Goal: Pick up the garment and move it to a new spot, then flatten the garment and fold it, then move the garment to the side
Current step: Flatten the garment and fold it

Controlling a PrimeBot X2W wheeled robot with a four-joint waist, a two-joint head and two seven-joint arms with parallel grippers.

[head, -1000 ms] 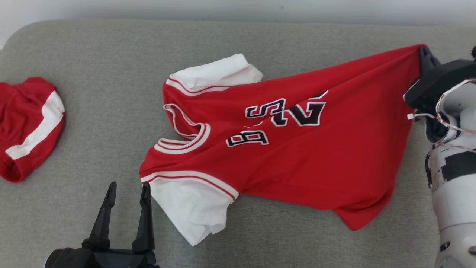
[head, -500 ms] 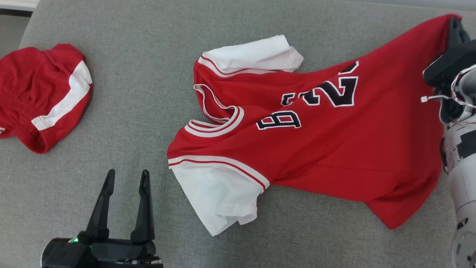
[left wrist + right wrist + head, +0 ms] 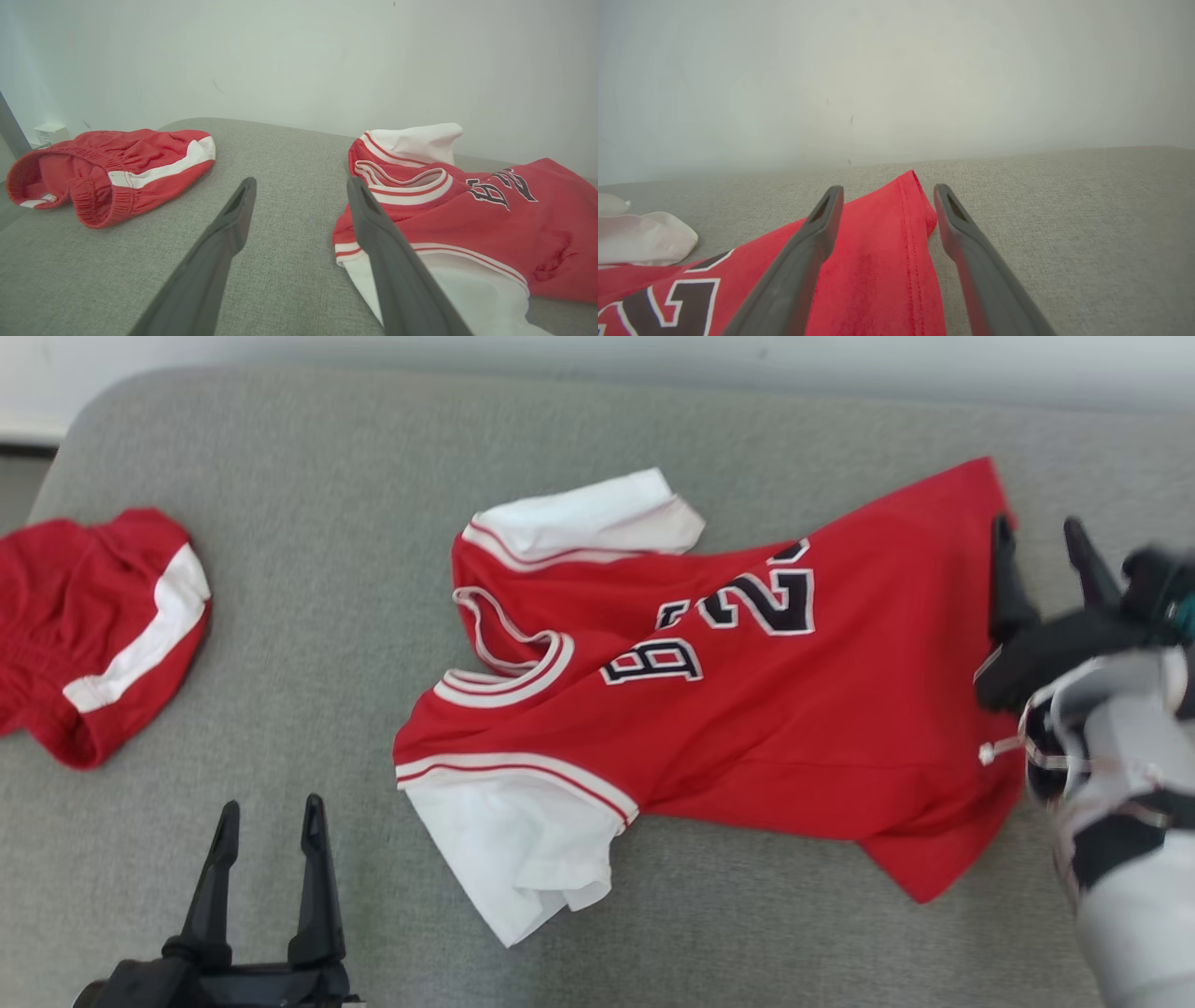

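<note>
**A:** Head view first. Where is the garment (image 3: 747, 728)?

**B:** Flat on the grey desk (image 3: 327, 476), well apart from the red shorts (image 3: 93, 635). Its long axis runs across the desk: collar towards the shorts, hem away from them, with the hem end tilted slightly towards the far edge. The number faces up.

**A:** And the pincers?

**B:** The right pincer (image 3: 1036, 530) is at the hem corner farthest from the shorts, fingers apart and gripping nothing. The left pincer (image 3: 270, 805) hangs between shorts and garment on the robot's side, also spread and empty.

**A:** Left wrist view?

**B:** The left pincer (image 3: 301, 182) has its fingers wide apart. The shorts (image 3: 117, 172) are off one finger, and the garment's collar and white sleeve (image 3: 514, 219) are off the other.

**A:** Right wrist view?

**B:** The right pincer (image 3: 888, 189) has open fingers either side of the red hem (image 3: 878, 280), which lies slack on the desk (image 3: 1064, 210).

**A:** So which step is this?

**B:** I'd say the move is done and flattening is in hand. The sleeves are rumpled and the near hem corner is bunched. Next, each pincer needs a grip on an edge to draw the cloth smooth.
</note>
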